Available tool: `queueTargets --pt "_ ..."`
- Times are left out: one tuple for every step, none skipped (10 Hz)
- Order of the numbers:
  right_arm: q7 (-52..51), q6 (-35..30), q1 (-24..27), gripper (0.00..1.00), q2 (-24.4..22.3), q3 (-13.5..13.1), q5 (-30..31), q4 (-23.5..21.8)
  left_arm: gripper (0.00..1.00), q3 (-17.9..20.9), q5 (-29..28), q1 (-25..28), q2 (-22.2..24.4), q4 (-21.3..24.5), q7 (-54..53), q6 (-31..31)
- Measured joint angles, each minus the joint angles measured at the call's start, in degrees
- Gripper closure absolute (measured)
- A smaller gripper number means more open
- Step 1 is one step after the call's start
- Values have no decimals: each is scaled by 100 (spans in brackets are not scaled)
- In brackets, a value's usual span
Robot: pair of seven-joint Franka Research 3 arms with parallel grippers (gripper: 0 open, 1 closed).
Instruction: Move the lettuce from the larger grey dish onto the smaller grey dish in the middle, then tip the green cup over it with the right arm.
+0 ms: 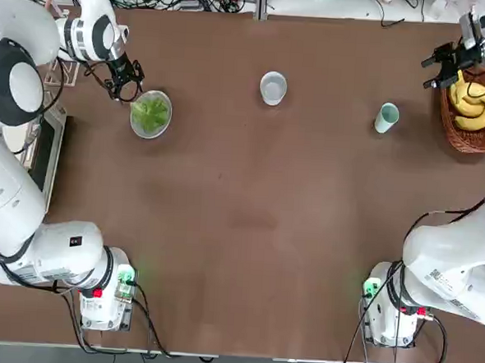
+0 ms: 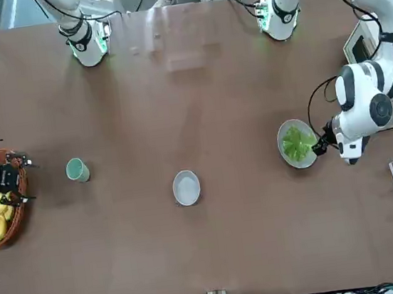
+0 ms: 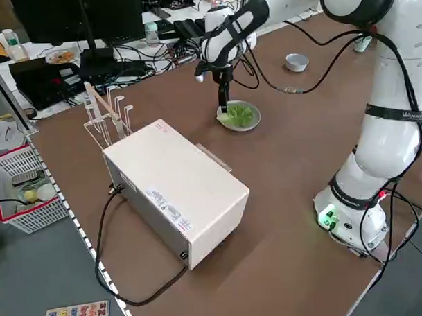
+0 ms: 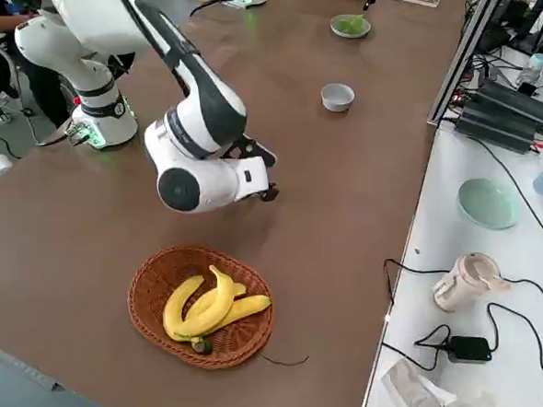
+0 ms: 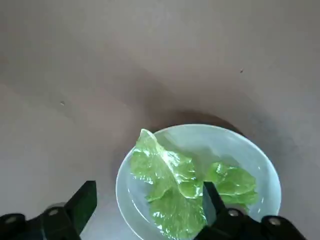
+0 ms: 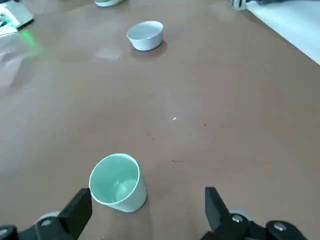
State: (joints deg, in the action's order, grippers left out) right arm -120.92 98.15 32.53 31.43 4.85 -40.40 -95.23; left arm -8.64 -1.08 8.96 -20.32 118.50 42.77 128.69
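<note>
Top view: the frilly bright-green lettuce [image 1: 151, 111] lies on the flat light-grey plate [image 1: 135, 123] at far left of the brown surface [image 1: 239, 231]. The small deep grey bowl [image 1: 273, 88] stands at far centre, empty; the pale mint-green tumbler [image 1: 386, 117] stands upright to its right, near a wicker basket of bananas [image 1: 475, 113]. The left gripper [image 1: 123, 89] hovers just beside the plate, fingers spread wide, holding nothing. The right gripper [image 6: 145, 210] hangs near the tumbler, fingers likewise spread and empty. The leaf probably handles as light, limp and easily torn; a gentle pinch at its raised middle fold seems best.
</note>
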Motion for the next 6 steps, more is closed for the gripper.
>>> queueTargets --pt "-316 5 332 0 177 315 -1 0 7 -14 19 0 -4 3 22 73" --pt "-653 5 588 0 338 520 -1 1 7 -36 32 -4 -37 4 31 210" --pt "-1009 4 782 0 479 638 -4 2 7 -100 43 -6 -124 6 60 365" --pt "-1334 5 928 0 600 719 -8 3 7 -204 43 -11 -245 6 176 468" --pt "-1582 14 1052 0 718 785 -98 3 7 -261 43 -26 -345 6 257 536" --pt "-1727 37 1152 0 830 820 -290 4 7 -275 43 -30 -404 4 263 563"
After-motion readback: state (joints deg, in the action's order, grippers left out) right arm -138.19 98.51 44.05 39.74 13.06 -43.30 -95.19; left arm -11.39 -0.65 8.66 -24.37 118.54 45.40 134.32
